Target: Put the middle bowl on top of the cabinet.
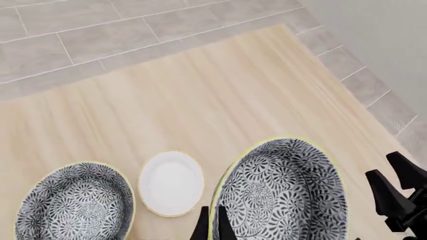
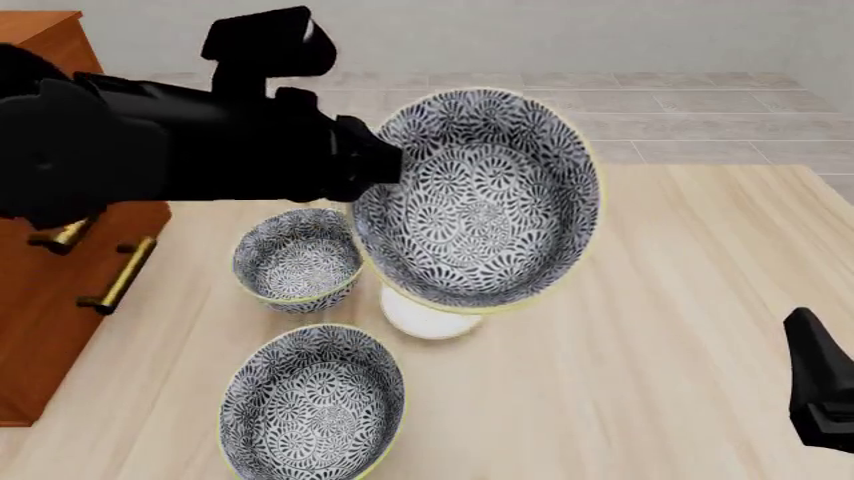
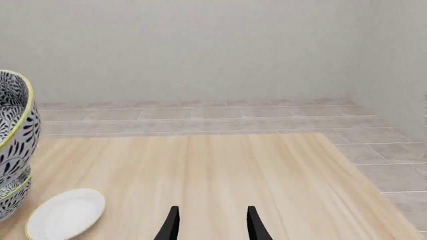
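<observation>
The middle bowl (image 2: 481, 205), deep with a dark floral pattern and a yellow-green rim, hangs above the table, tilted with its inside facing the front camera. My left gripper (image 2: 378, 165) is shut on its rim. In the left wrist view one fingertip sits inside the bowl (image 1: 283, 192) and one outside, where the left gripper (image 1: 212, 222) pinches the rim. The reddish-brown cabinet (image 2: 47, 270) with brass handles stands at the far left, partly hidden by my left arm. My right gripper (image 3: 212, 222) is open and empty, low at the right over the table (image 2: 667, 330).
Two more patterned bowls rest on the table, one further back (image 2: 296, 258) and one near the front (image 2: 314, 405). A small white dish (image 2: 427, 320) lies under the lifted bowl, half hidden. The right gripper (image 1: 392, 175) shows well to the right of the held bowl.
</observation>
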